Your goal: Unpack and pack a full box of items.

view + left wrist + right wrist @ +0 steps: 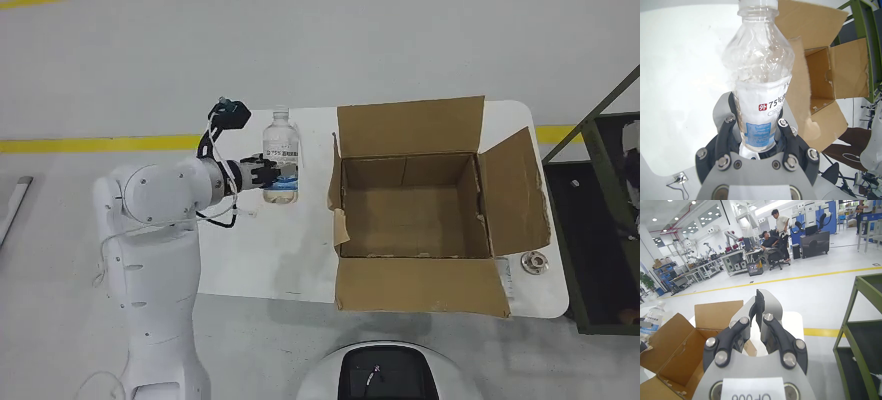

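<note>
A clear plastic bottle (281,152) with a white and blue label is held up above the left part of the white table (260,260), beside the open cardboard box (415,250). My left gripper (268,175) is shut on the bottle's (761,75) lower part, with one finger (726,130) on each side of the label. The box (821,79) looks empty inside, its flaps folded outward. My right gripper (758,311) is shut with nothing between its pads, raised to the right of the box. The bottle (653,317) shows far off beyond the box.
A green metal rack (600,220) stands just off the table's right edge. A small round metal object (536,263) lies on the table near the box's right flap. A yellow floor line (90,145) runs behind the table.
</note>
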`<act>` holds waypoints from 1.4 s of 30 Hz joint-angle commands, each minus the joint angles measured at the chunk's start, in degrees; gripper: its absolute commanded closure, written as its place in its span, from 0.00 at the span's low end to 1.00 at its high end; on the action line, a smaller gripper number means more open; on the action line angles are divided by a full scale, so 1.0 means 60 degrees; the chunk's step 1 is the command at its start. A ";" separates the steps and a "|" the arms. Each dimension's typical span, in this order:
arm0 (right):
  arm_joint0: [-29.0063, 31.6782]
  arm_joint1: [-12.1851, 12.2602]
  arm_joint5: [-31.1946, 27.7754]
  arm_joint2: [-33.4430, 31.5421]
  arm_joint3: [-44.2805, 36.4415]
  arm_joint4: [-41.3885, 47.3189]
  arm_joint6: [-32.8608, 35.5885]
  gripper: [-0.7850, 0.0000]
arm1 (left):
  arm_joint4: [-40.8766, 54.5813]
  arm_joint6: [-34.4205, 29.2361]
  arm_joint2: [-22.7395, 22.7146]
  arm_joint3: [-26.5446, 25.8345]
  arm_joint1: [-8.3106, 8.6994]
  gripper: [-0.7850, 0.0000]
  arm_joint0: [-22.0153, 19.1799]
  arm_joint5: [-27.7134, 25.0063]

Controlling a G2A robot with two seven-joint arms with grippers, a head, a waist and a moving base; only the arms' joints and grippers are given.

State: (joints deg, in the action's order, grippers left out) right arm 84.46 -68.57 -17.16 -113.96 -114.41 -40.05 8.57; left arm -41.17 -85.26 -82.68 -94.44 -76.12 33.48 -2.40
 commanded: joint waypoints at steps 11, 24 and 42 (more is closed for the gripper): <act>0.0278 0.0037 -0.0637 0.0626 -0.1361 0.0713 0.0620 1.00 | 0.0050 0.0061 0.0062 -0.0049 0.0011 1.00 -0.0131 -0.0093; 0.0267 0.0073 -0.0581 0.0977 -0.1482 0.0232 0.0538 1.00 | 0.0831 0.0887 0.0503 -0.0138 0.0005 1.00 -0.0960 -0.0310; 0.0328 0.0142 0.0062 -0.0292 -0.1136 0.0420 0.0244 1.00 | 0.5931 0.0920 0.2840 0.2599 -0.0561 1.00 -0.2922 0.0742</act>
State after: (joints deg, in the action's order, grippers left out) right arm 86.33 -67.72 -16.82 -115.57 -121.16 -37.79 10.17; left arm -5.41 -79.74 -65.63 -78.84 -79.49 15.94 2.06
